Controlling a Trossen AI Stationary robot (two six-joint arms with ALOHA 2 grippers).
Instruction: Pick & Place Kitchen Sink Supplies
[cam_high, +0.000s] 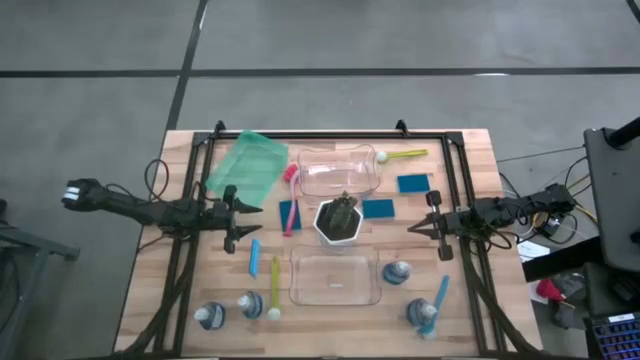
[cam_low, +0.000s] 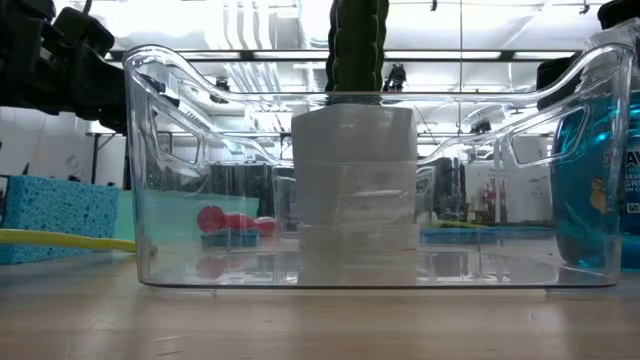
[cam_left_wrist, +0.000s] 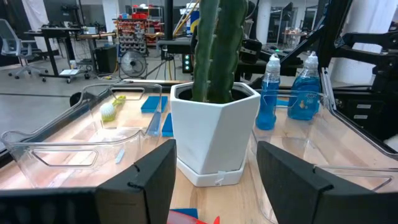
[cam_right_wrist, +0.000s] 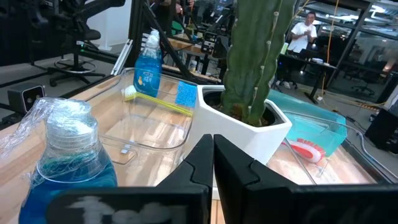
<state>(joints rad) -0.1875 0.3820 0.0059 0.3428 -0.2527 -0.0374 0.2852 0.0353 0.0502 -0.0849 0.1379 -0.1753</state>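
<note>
Two arms reach level over the counter (cam_high: 200, 300) toward the white pot (cam_high: 338, 226), holding nothing.

The left gripper (cam_high: 243, 214) hangs with jaws spread, the right gripper (cam_high: 417, 226) with jaws pressed together. Sponges (cam_high: 378, 208), bottles (cam_high: 397, 272) and brushes (cam_high: 291, 200) lie scattered around two clear bins (cam_high: 335, 276); the front bin seems empty.

White hexagonal pot (cam_high: 338, 226) with a dark cactus sits mid-table on the wooden table (cam_high: 150, 290). One clear bin (cam_high: 338, 171) behind it, another clear bin (cam_high: 335, 277) in front. Green tray (cam_high: 246, 165) lies tilted at the far left.
</note>
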